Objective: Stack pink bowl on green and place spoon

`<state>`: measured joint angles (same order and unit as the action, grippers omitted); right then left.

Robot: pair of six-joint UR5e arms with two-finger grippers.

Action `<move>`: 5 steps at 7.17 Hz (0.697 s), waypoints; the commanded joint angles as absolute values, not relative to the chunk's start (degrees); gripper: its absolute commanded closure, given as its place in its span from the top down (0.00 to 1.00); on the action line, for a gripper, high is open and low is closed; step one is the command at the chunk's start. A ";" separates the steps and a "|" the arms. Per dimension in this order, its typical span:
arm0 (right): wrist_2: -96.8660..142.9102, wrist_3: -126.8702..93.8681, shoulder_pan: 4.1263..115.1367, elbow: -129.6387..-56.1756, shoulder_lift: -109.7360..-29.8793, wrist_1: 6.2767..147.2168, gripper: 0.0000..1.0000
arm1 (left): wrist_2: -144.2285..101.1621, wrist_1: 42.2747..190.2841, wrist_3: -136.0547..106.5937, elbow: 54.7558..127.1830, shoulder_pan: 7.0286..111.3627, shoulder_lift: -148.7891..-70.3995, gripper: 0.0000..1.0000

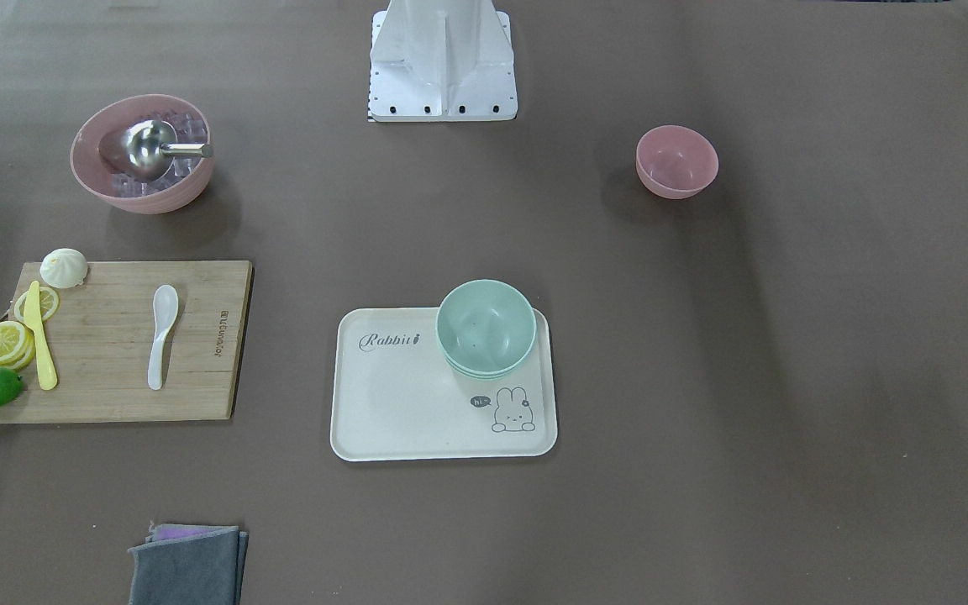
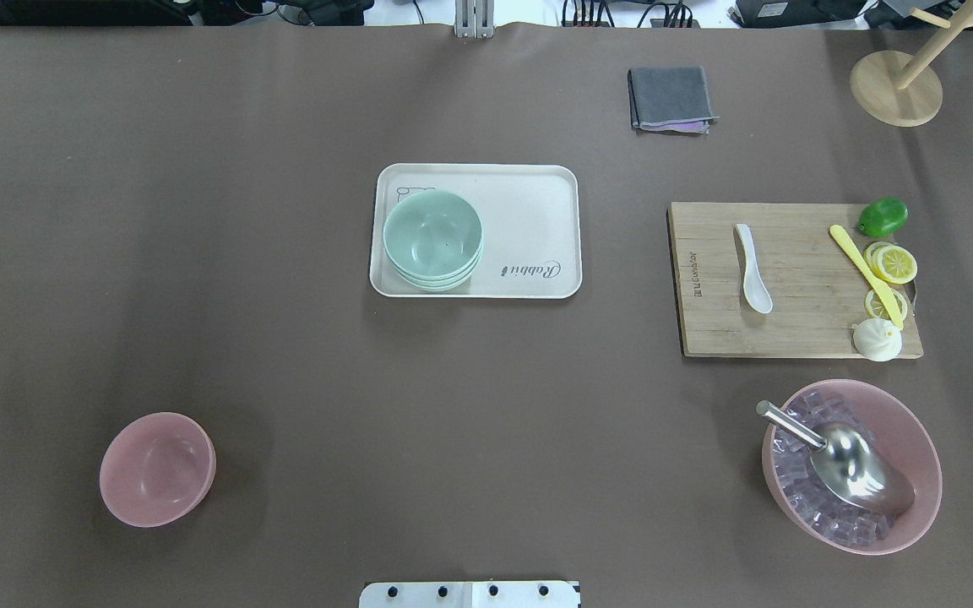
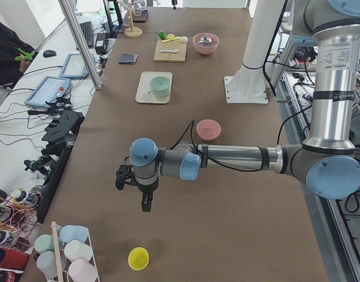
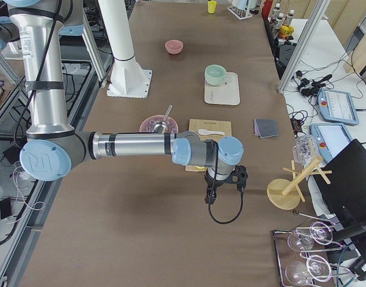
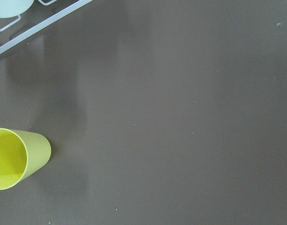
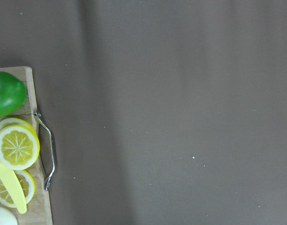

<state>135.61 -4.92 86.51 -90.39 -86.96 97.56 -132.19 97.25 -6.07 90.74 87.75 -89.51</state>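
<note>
The small pink bowl (image 2: 157, 469) stands empty on the brown table, on my left side; it also shows in the front view (image 1: 676, 161). A stack of green bowls (image 2: 432, 239) sits on the left part of a cream tray (image 2: 529, 211). The white spoon (image 2: 752, 266) lies on a wooden cutting board (image 2: 790, 329). My left gripper (image 3: 146, 204) hangs over the table's left end, far from the bowls. My right gripper (image 4: 209, 196) hangs beyond the board at the right end. I cannot tell whether either is open or shut.
A large pink bowl with ice cubes and a metal scoop (image 2: 851, 464) stands near the board. A lime (image 2: 882, 216), lemon slices, a yellow knife and a bun lie on the board. A grey cloth (image 2: 671, 98) lies at the far edge. A yellow cup (image 5: 17, 158) lies below my left wrist.
</note>
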 commanded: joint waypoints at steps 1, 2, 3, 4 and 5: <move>135.88 -4.92 86.57 -90.61 -87.10 97.65 1.00 | -132.45 98.51 -5.80 91.40 87.80 -88.08 0.98; 135.88 -4.92 86.57 -91.05 -87.19 97.65 1.00 | -132.71 99.05 -5.89 91.41 87.80 -87.81 0.98; 135.88 -4.92 86.57 -91.14 -87.19 97.65 1.00 | -132.45 99.05 -5.89 91.32 87.80 -87.80 0.98; 135.88 -5.01 86.57 -91.32 -87.19 97.73 1.00 | -132.54 99.05 -5.89 91.23 87.80 -87.80 0.98; 135.88 -5.01 86.57 -91.32 -87.10 97.65 1.00 | -132.45 99.14 -5.89 91.06 87.72 -87.80 0.98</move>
<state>135.87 -4.98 86.57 -91.22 -87.17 97.68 -132.51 99.04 -5.89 91.22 87.79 -87.84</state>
